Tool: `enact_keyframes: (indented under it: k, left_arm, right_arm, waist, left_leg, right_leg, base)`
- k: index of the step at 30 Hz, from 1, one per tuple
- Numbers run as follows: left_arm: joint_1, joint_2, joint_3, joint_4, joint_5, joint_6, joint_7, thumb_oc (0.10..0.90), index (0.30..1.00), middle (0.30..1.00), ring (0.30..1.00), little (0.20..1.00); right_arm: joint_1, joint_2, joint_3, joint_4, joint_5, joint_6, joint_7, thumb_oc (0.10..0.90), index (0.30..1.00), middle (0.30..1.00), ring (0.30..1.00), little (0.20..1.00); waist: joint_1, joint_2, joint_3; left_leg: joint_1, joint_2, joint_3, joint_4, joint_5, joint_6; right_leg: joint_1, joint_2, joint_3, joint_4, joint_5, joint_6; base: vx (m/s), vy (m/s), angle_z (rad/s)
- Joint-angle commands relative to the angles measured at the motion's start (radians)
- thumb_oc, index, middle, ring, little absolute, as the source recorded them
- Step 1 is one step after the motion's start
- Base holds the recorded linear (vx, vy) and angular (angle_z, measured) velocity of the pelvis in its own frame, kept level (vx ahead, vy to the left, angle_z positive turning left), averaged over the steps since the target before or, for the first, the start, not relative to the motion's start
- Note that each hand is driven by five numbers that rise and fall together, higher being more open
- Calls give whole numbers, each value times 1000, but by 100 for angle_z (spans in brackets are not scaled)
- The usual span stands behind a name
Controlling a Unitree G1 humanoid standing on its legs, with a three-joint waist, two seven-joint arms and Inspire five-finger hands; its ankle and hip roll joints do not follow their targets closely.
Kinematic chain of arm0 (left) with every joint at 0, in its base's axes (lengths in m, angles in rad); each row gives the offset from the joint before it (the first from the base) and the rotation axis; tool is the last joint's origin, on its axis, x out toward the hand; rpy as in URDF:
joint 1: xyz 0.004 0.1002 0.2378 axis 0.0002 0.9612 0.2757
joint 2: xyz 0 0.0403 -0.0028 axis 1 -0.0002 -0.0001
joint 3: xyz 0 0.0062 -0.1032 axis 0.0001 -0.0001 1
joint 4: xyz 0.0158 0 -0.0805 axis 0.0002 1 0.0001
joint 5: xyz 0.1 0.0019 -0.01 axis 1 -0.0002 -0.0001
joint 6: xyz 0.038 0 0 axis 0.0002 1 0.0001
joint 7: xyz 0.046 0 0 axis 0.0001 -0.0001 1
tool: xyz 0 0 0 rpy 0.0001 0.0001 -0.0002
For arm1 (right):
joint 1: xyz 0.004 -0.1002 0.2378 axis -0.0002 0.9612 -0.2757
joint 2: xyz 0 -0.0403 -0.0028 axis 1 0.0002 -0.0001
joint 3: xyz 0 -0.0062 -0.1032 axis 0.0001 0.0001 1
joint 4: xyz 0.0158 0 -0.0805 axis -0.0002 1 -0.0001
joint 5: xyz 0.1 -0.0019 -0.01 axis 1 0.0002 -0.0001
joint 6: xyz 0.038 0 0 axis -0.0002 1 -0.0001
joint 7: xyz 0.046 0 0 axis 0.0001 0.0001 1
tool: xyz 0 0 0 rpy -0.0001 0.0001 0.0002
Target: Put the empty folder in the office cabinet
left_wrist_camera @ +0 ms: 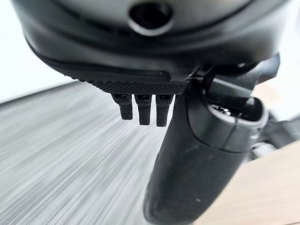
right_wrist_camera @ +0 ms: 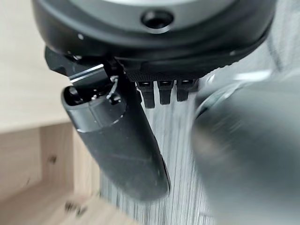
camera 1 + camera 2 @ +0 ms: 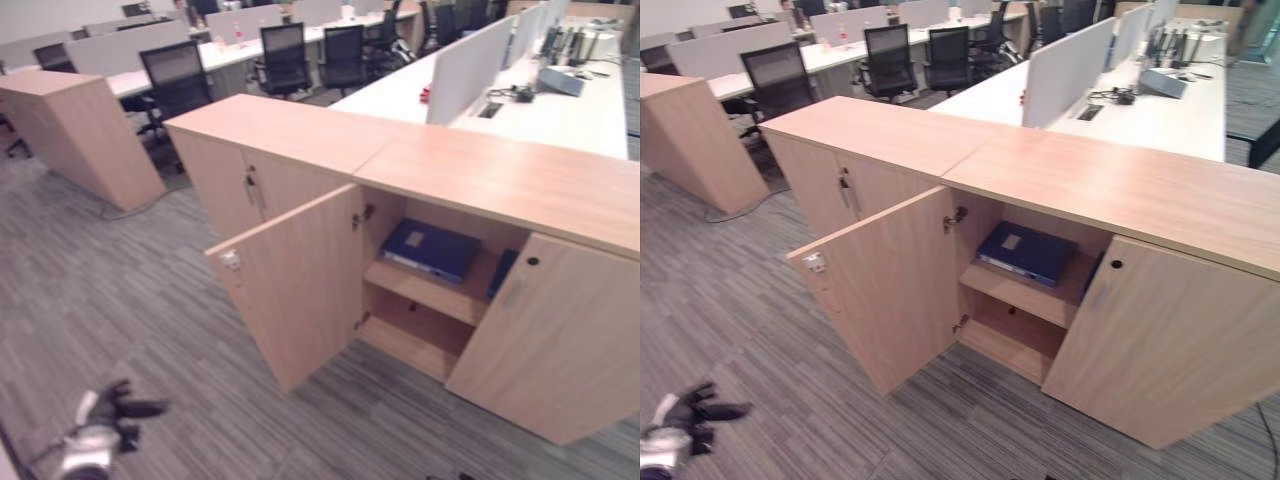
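Note:
A blue folder (image 3: 430, 248) lies flat on the upper shelf of the light wooden office cabinet (image 3: 480, 170). The cabinet's left door (image 3: 300, 280) stands swung wide open, and its right door (image 3: 560, 340) is shut and covers part of the inside. A second blue edge (image 3: 503, 272) shows just behind the right door. My left hand (image 3: 115, 410) hangs low over the carpet, well left of the cabinet, with relaxed fingers and nothing in it. In the right wrist view my right hand (image 2: 154, 37) is open and empty, with the cabinet's wood beside its thumb (image 2: 122, 145).
A shut cabinet section (image 3: 250, 180) adjoins the open one on the left. A separate wooden cabinet (image 3: 70, 130) stands farther left. Behind are white desks with dividers (image 3: 470, 70) and black office chairs (image 3: 285, 55). Grey carpet (image 3: 120, 300) spreads in front.

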Motion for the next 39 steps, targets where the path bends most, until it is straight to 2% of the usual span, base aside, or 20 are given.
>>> enact_keyframes:
  k: [1,2,4,6,8,13,18,24,30,33,35,39]
  left_arm:
    - [-247,164,-7,84,86,-68,50,800,900,900,900,900]
    - [-281,186,-26,97,104,-66,52,800,900,900,900,900]
    - [-332,204,-65,112,119,-64,49,800,900,900,900,900]
    - [-487,234,-179,150,154,-59,35,800,900,900,900,900]
    - [-528,236,-208,161,157,-59,37,800,900,900,900,900]
    - [-696,199,-342,161,204,-59,48,800,900,900,900,900]
    - [-767,163,-397,160,210,-60,43,800,900,900,900,900]
    - [-804,104,-446,166,214,-62,13,800,900,900,900,900]
    - [-767,21,-454,191,254,-53,-13,800,900,900,900,900]
    - [-752,-4,-445,199,252,-48,-24,800,900,900,900,900]
    - [-682,-60,-398,247,210,-21,-81,800,900,900,900,900]
    - [-647,-88,-374,269,196,-8,-104,800,900,900,900,900]
  right_arm:
    - [-57,-26,0,12,44,-26,27,800,900,900,900,900]
    - [-51,-26,-5,9,70,-26,31,800,900,900,900,900]
    - [-46,-23,-17,4,99,-26,33,800,900,900,900,900]
    - [-50,-28,-27,-2,151,-30,35,800,900,900,900,900]
    - [-54,-29,-27,-1,152,-28,35,800,900,900,900,900]
    - [-51,-40,-27,-31,167,-30,38,800,900,900,900,900]
    - [-40,-48,-38,-30,165,-27,45,800,900,900,900,900]
    - [-38,-58,-68,17,165,-13,47,800,900,900,900,900]
    - [-40,-58,-91,58,169,-8,42,800,900,900,900,900]
    - [-44,-59,-92,70,167,-6,42,800,900,900,900,900]
    - [-58,-63,-88,91,152,7,40,800,900,900,900,900]
    - [-68,-62,-79,102,145,16,40,800,900,900,900,900]
  waist:
    - [-19,28,-32]
    - [-26,29,-37]
    - [-30,27,-37]
    - [-51,30,-46]
    - [-52,29,-46]
    - [-70,29,-49]
    - [-82,25,-48]
    - [-95,24,-49]
    - [-98,16,-46]
    - [-96,15,-46]
    - [-90,11,-49]
    - [-85,9,-50]
  left_leg:
    - [-30,35,-55,0,-69,-51]
    - [-18,37,-60,0,-86,-58]
    - [-24,36,-49,0,-74,-52]
    - [-10,32,-40,0,-86,-51]
    - [-8,30,-38,0,-88,-50]
    - [3,24,-31,0,-93,-45]
    - [5,21,-24,0,-94,-43]
    - [7,15,-9,0,-99,-37]
    - [8,8,-6,0,-104,-31]
    - [10,6,-8,0,-105,-29]
    - [13,2,-15,0,-106,-24]
    - [16,-2,-21,0,-106,-21]
  right_leg:
    - [49,9,-25,9,-71,43]
    - [57,10,-14,11,-84,53]
    - [51,8,-19,9,-71,47]
    - [56,5,-8,8,-69,55]
    - [56,4,-7,8,-69,56]
    - [57,-3,-3,10,-58,64]
    - [51,-7,-3,12,-45,65]
    - [36,-14,10,11,-29,65]
    - [28,-20,15,13,-25,65]
    - [28,-21,13,14,-24,65]
    - [32,-24,9,15,-22,65]
    - [34,-27,8,17,-23,65]
  base:
    - [27,-1,-11]
    - [-18,8,-11]
    - [-4,10,-8]
    - [29,23,-17]
    - [13,20,-13]
    - [6,27,-3]
    - [3,10,-3]
    - [-4,18,-3]
    - [-4,7,-1]
    - [0,0,0]
    - [0,0,0]
    - [0,0,0]
